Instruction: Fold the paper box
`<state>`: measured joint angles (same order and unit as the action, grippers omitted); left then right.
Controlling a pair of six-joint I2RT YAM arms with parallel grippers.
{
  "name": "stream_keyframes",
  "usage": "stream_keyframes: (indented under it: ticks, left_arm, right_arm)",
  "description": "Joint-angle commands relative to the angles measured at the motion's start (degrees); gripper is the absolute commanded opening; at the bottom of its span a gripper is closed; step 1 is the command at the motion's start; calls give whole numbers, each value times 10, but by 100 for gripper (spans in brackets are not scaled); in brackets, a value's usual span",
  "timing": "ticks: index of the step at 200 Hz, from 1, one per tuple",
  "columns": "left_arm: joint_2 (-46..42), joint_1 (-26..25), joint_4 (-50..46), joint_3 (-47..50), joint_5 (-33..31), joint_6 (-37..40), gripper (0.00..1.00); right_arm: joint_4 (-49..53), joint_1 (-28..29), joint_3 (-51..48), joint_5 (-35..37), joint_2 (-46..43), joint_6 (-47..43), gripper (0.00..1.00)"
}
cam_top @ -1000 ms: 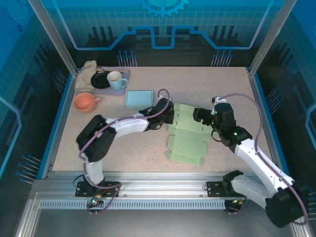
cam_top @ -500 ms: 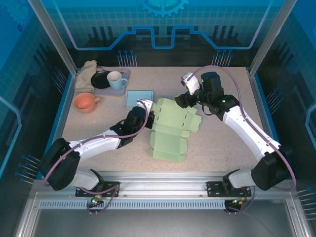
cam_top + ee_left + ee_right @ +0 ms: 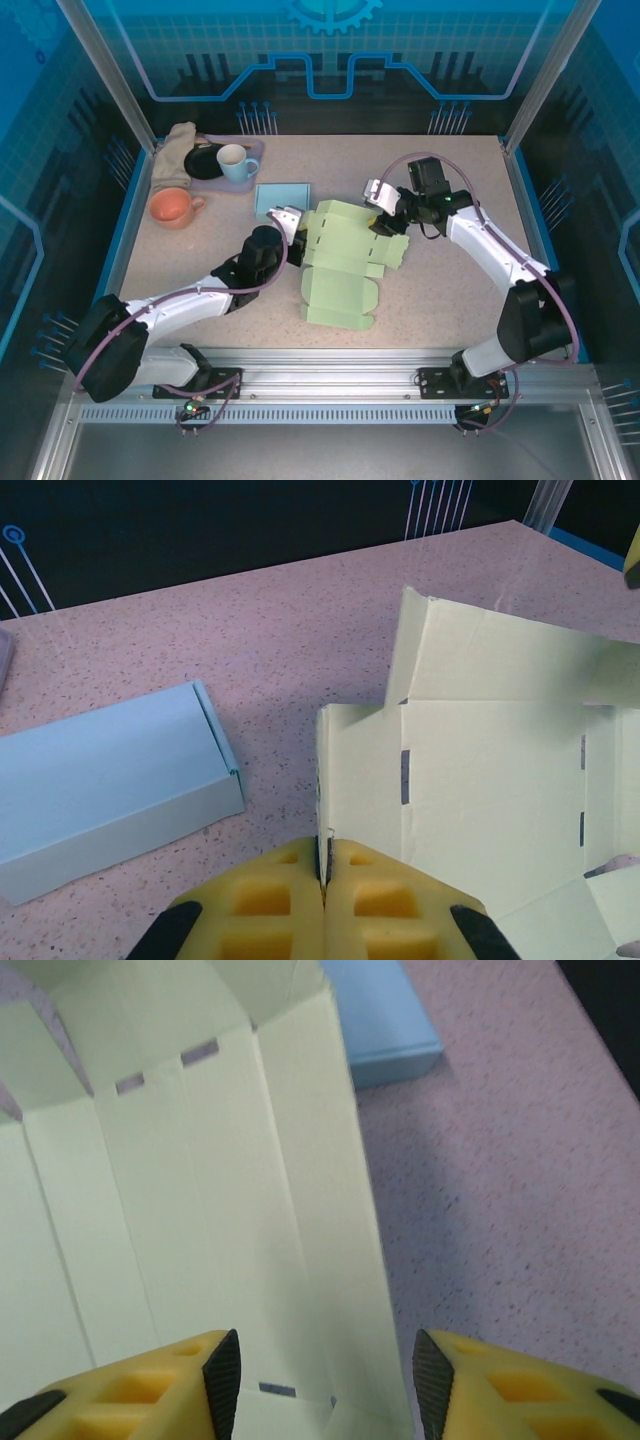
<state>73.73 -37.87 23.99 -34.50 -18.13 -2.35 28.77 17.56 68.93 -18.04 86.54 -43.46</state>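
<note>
Left hand (image 3: 325, 875) is clamped on the paper box (image 3: 345, 262) at its left edge, pinning the flat sheet in the middle of the worktop (image 3: 450, 300) (an anchor, I'd say). Right hand (image 3: 315, 1370), jaws apart, hangs over the opposite panel, likely to raise that wall.

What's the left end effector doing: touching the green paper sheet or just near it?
Touching. The left wrist view shows the left end effector shut on the edge of the green paper sheet.

Left arm stretched forward, left gripper (image 3: 325, 868) pinched paper box (image 3: 490, 780) edge; right arm bent inward, right gripper (image 3: 325, 1365) jaws apart.
</note>
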Motion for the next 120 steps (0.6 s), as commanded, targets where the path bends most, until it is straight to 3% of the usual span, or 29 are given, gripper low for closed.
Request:
stream_keyframes:
  ticks: [1,44,120]
  left_arm:
    - [-8,2,33,12,18,18,0]
    - [-2,2,41,21,27,19,0]
    - [-19,2,48,33,35,18,0]
  right_arm:
    - [54,-6,32,8,22,-38,50]
    - [78,-12,60,15,52,-49,43]
    - [137,-16,103,-11,116,-64,42]
